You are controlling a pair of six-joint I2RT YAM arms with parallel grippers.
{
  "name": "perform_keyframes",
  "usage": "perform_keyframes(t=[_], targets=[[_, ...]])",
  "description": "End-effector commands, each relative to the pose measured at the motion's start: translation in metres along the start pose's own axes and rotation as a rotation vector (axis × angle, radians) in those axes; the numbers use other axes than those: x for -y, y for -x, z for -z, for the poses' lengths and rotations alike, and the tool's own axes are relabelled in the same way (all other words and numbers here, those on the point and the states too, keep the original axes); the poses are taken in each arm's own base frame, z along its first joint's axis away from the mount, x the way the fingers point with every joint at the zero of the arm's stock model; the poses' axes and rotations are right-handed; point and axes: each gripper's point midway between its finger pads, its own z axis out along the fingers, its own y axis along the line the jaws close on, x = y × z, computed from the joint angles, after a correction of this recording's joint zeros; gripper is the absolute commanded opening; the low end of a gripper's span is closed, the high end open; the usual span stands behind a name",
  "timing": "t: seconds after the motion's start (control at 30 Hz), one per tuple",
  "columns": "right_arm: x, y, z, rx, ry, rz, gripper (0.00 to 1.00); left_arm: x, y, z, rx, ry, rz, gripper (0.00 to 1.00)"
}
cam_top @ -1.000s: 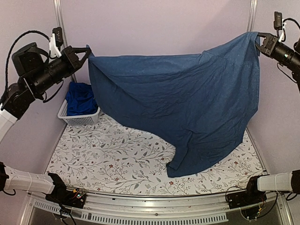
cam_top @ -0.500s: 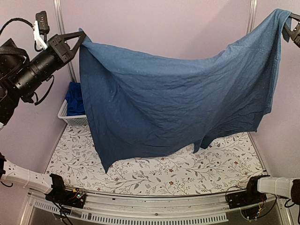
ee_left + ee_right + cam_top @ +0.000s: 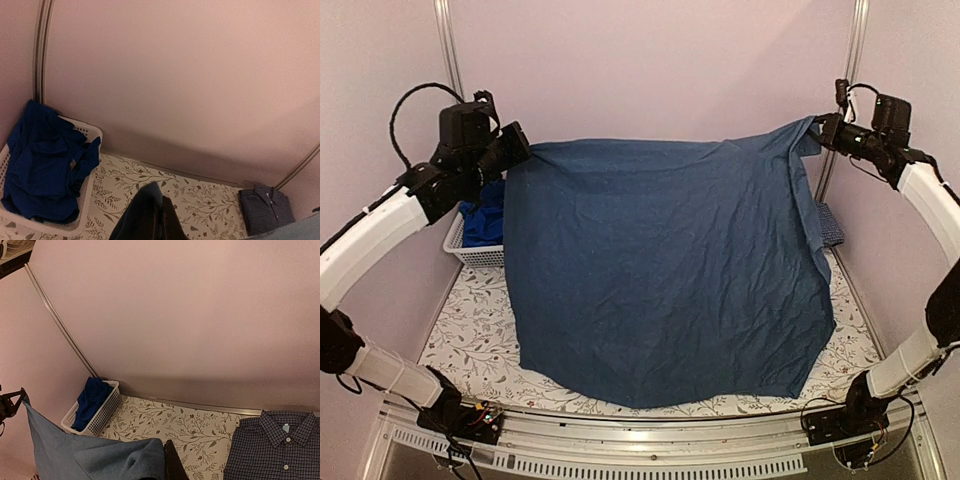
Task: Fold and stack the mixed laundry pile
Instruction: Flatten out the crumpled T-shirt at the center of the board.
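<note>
Both grippers are clamped: left gripper (image 3: 523,148) and right gripper (image 3: 823,128) each pinch a top corner of the navy T-shirt (image 3: 660,270), so you've got it stretched flat between them. It hangs as a sheet just right of the basket (image 3: 470,256). The lower hem looks to rest on the table (image 3: 470,330), nearer the arm bases than the basket.

Handling, my read: light, limp cotton with no stiffness and nothing fragile. It sags wherever you don't support it, and a thin pinch can slip. Take it at seams, shoulders or hem corners, not mid-panel.

Royal-blue garment (image 3: 480,215) sits bunched inside the basket. Checked shirt (image 3: 275,450) lies folded, well right of the basket by the same back wall.
</note>
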Motion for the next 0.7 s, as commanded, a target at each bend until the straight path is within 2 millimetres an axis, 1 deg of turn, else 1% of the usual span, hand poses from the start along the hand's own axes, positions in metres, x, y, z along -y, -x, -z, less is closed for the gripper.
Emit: perform_keyframes(t=[0.0, 0.03, 0.07, 0.1, 0.13, 0.17, 0.2, 0.23, 0.27, 0.33, 0.37, 0.43, 0.47, 0.53, 0.6, 0.63, 0.67], targets=[[0.04, -0.039, -0.064, -0.058, 0.071, -0.015, 0.0, -0.057, -0.083, -0.073, -0.21, 0.098, 0.048, 0.0], [0.047, -0.049, -0.078, -0.083, 0.075, -0.02, 0.0, -0.064, -0.097, -0.087, -0.23, 0.104, 0.047, 0.0], [0.061, -0.061, -0.094, -0.115, 0.07, -0.033, 0.02, -0.07, -0.107, -0.099, -0.242, 0.104, 0.041, 0.01], [0.055, -0.071, -0.112, -0.143, 0.094, -0.027, 0.13, -0.078, -0.125, -0.115, -0.271, 0.117, 0.036, 0.06], [0.071, -0.091, -0.131, -0.189, 0.08, -0.052, 0.3, -0.084, -0.135, -0.128, -0.299, 0.123, 0.034, 0.12], [0.084, -0.1, -0.145, -0.216, 0.052, -0.061, 0.52, -0.088, -0.143, -0.138, -0.324, 0.13, 0.025, 0.24], [0.095, -0.103, -0.153, -0.232, 0.02, -0.062, 0.78, -0.093, -0.15, -0.147, -0.35, 0.15, 0.014, 0.36], [0.113, -0.117, -0.164, -0.265, -0.023, -0.078, 0.95, -0.096, -0.153, -0.152, -0.37, 0.16, -0.001, 0.46], [0.121, -0.119, -0.168, -0.275, -0.051, -0.073, 0.98, -0.095, -0.152, -0.156, -0.372, 0.164, -0.017, 0.58], [0.135, -0.129, -0.173, -0.298, -0.104, -0.067, 0.99, -0.093, -0.149, -0.155, -0.368, 0.158, -0.022, 0.82], [0.14, -0.13, -0.171, -0.302, -0.128, -0.062, 0.99, -0.09, -0.147, -0.153, -0.366, 0.145, -0.027, 0.88], [0.144, -0.136, -0.165, -0.314, -0.164, -0.061, 0.99, -0.089, -0.15, -0.146, -0.372, 0.134, -0.047, 0.93], [0.14, -0.137, -0.161, -0.317, -0.16, -0.056, 0.99, -0.088, -0.154, -0.143, -0.384, 0.12, -0.059, 0.97], [0.13, -0.152, -0.152, -0.349, -0.127, -0.061, 0.99, -0.083, -0.168, -0.135, -0.425, 0.09, -0.087, 0.99], [0.117, -0.18, -0.14, -0.402, -0.094, -0.076, 0.99, -0.08, -0.19, -0.125, -0.486, 0.057, -0.116, 1.0], [0.106, -0.191, -0.135, -0.424, -0.072, -0.078, 0.98, -0.08, -0.203, -0.119, -0.52, 0.043, -0.127, 1.0], [0.1, -0.208, -0.13, -0.453, -0.056, -0.089, 0.98, -0.078, -0.216, -0.113, -0.556, 0.026, -0.136, 1.0]])
